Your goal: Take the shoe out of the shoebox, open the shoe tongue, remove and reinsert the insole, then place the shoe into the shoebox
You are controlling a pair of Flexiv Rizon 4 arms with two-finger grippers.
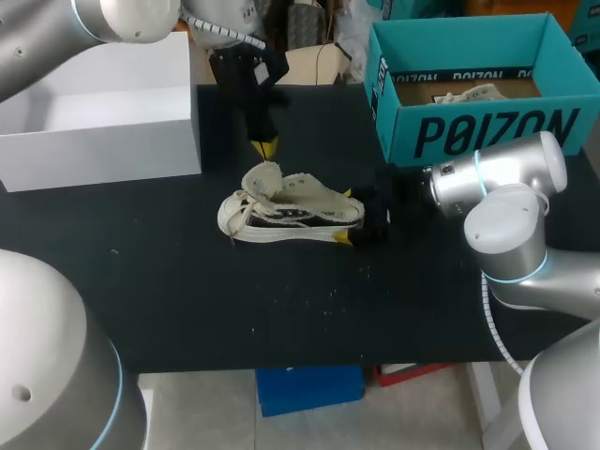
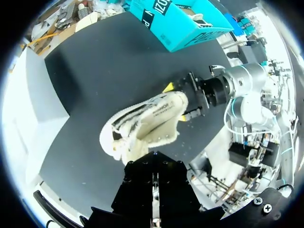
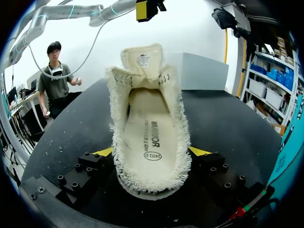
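Note:
A cream canvas shoe (image 1: 291,214) lies on the black table, toe to the left. My right gripper (image 1: 347,217) is shut on its heel, one yellow tip on each side. In the right wrist view the fingertips (image 3: 199,151) press the heel sides, the insole (image 3: 149,137) lies inside the shoe, and the tongue (image 3: 141,59) stands up at the far end. My left gripper (image 1: 265,147) hangs just above the tongue (image 1: 262,175), shut with nothing visibly between its tips. It shows above the tongue from the right wrist too, as left gripper (image 3: 147,9). The teal shoebox (image 1: 469,131) stands at the back right.
A white open box (image 1: 103,141) stands at the back left, close to my left arm. A second pale shoe (image 1: 466,95) lies inside the teal shoebox. Small white crumbs dot the table in front of the shoe.

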